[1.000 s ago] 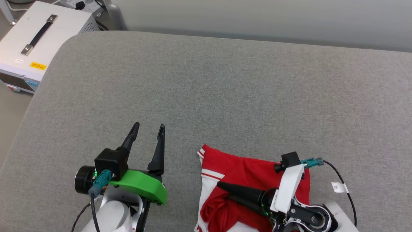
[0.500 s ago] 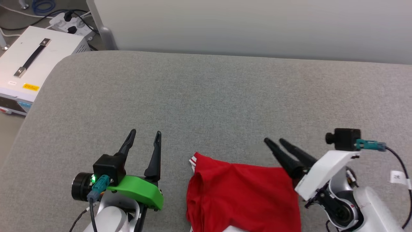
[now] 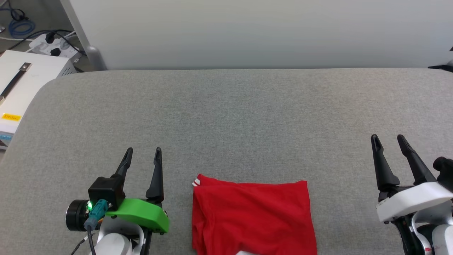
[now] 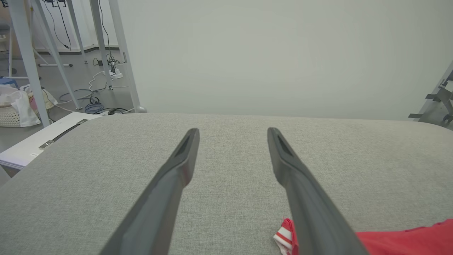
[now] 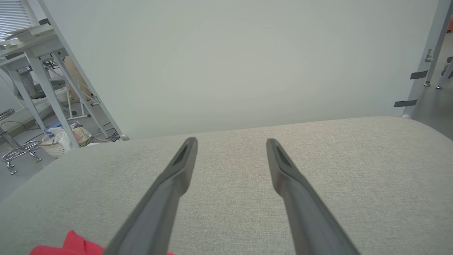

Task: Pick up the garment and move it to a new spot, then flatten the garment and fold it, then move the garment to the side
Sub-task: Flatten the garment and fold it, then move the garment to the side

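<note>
The garment (image 3: 253, 217) lies folded into a red rectangle on the grey padded table (image 3: 233, 117), at the bottom centre of the head view, with a bit of red-white striped trim at its top left corner. My left gripper (image 3: 143, 151) stands open to the left of it, fingers apart and holding nothing. My right gripper (image 3: 387, 138) stands open well to the right of it, also holding nothing. The left wrist view catches the garment's (image 4: 400, 241) striped corner beside the right finger of the left gripper (image 4: 233, 131). In the right wrist view the right gripper (image 5: 231, 140) points over bare table, a red edge of the garment (image 5: 72, 242) at lower left.
A white case with a black handle (image 3: 14, 88) sits off the table's left edge, with a power strip and cables (image 3: 49, 42) on the floor behind it. A pale wall panel (image 3: 247, 32) runs along the table's far edge. Metal frame legs (image 4: 32, 60) stand to the left.
My right gripper has lifted off the garment and swung out to the right, leaving it folded flat. The head camera has tilted and shifted, so the whole scene sits lower and further left.
</note>
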{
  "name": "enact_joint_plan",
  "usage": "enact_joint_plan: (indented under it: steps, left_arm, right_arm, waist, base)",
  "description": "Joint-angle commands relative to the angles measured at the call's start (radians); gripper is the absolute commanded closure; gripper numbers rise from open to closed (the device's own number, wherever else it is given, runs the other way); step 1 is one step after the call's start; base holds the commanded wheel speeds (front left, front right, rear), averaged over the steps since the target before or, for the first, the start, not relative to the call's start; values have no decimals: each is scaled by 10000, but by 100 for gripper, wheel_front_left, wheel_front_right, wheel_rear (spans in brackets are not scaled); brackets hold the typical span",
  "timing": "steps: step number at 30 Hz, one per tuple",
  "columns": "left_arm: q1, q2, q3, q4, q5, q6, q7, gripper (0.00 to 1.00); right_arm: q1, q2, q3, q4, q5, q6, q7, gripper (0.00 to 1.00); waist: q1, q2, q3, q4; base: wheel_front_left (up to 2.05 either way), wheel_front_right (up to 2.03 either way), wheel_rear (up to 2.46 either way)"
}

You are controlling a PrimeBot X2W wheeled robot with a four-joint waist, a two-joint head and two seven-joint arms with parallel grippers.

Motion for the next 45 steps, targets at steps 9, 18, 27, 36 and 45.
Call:
enact_joint_plan:
  steps: [9, 18, 27, 36, 45]
  left_arm:
    - [724, -35, 392, 1, 263, -15, -65, 0]
    - [1119, -200, 622, 127, 427, -186, -67, 0]
    - [1093, -409, 860, 229, 599, -389, -67, 0]
    - [826, -649, 1116, 217, 828, -560, -68, 0]
    - [325, -1054, 1369, 36, 1165, -893, -68, 0]
  right_arm:
    - [963, 197, 234, -605, -719, 2, -99, 0]
    - [1414, 285, 273, -979, -1253, 2, 108, 0]
    - [1431, 332, 157, -1041, -1315, 2, 295, 0]
    - [1514, 113, -777, -39, -34, 2, 1885, 0]
    - [1483, -710, 648, 812, 2733, 2, 4938, 0]
  waist:
    - [0, 0, -454, -351]
    - [0, 0, -606, -333]
    - [0, 0, -600, -303]
    - [0, 0, -338, 1]
    - [0, 0, 483, 577]
  base:
    - [0, 0, 0]
    - [0, 0, 0]
    - [0, 0, 0]
    - [0, 0, 0]
    - [0, 0, 0]
